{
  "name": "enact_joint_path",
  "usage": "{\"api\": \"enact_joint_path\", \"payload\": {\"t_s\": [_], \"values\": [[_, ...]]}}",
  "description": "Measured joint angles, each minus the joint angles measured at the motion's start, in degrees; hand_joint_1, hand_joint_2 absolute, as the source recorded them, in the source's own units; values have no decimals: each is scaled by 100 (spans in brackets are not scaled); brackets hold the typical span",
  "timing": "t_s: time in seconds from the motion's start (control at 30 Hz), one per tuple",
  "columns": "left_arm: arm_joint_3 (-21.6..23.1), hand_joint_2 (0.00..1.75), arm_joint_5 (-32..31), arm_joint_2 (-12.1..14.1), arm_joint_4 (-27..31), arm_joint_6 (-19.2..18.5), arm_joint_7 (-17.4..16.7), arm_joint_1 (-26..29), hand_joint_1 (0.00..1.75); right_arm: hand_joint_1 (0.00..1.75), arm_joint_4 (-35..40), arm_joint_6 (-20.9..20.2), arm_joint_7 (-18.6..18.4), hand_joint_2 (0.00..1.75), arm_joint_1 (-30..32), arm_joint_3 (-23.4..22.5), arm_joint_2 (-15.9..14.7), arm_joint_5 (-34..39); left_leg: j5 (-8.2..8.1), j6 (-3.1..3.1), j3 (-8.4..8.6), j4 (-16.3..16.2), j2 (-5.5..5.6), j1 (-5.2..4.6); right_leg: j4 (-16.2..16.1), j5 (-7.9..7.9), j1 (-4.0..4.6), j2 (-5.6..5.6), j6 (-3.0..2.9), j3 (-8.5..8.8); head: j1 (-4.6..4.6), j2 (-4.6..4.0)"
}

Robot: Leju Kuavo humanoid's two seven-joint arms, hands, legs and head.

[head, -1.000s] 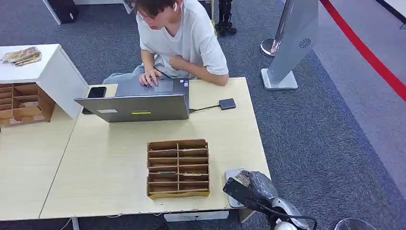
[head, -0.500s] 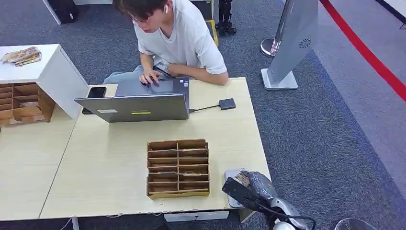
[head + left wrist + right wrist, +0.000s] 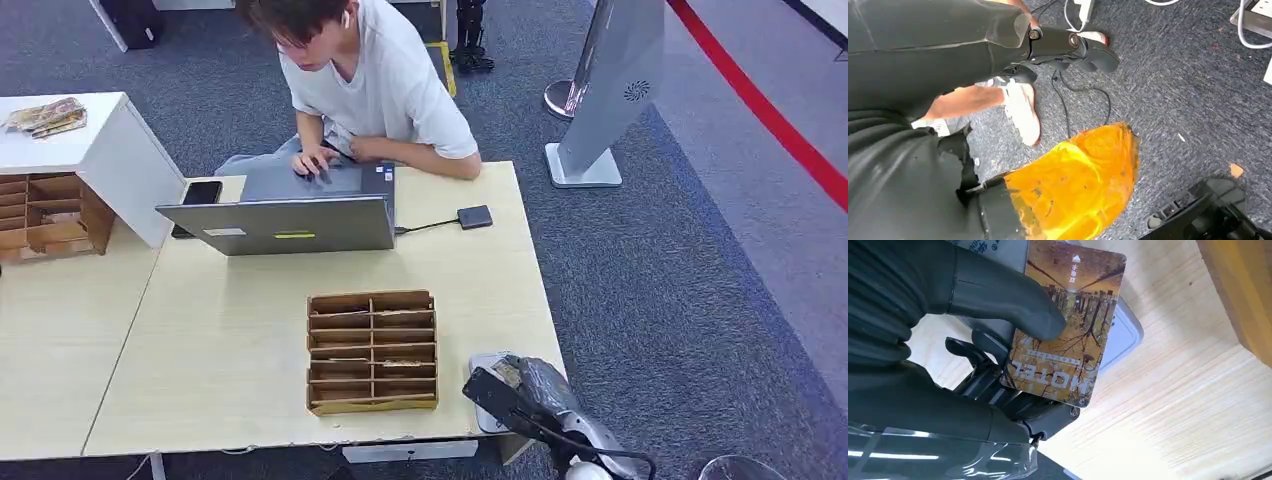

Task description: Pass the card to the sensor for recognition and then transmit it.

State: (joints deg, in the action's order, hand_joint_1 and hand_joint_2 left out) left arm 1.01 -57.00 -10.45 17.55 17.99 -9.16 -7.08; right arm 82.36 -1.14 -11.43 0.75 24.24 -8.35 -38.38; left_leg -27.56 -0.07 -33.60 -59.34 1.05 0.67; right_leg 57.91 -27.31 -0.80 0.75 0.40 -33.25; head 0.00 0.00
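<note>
right hand pinching card over grey sensor; hold flat, close, steady until read; left hand state unclear.

Card: brown autumn-tree print, white lettering, held flat above the sensor. Sensor: pale grey pad, rounded corner, lying on the counter's near edge.

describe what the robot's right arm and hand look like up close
The right hand has a thick smooth grey thumb, a grey ribbed cover behind it and darker, black mechanical fingers with exposed linkages. Clear plastic wrap covers the wrist. In the head view the right arm is silver, with a black cable looping along it.
</note>
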Motion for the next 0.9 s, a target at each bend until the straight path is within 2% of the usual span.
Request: {"api": "enact_joint_path", "payload": {"t_s": [0.9], "values": [[72,0,0,0,0,-13,-24,-2,0,175,-181,33,-28,175,-42,-85,140,-122,0,0,12,0,-5,0,0,2,0,3,0,11,0,0]]}}
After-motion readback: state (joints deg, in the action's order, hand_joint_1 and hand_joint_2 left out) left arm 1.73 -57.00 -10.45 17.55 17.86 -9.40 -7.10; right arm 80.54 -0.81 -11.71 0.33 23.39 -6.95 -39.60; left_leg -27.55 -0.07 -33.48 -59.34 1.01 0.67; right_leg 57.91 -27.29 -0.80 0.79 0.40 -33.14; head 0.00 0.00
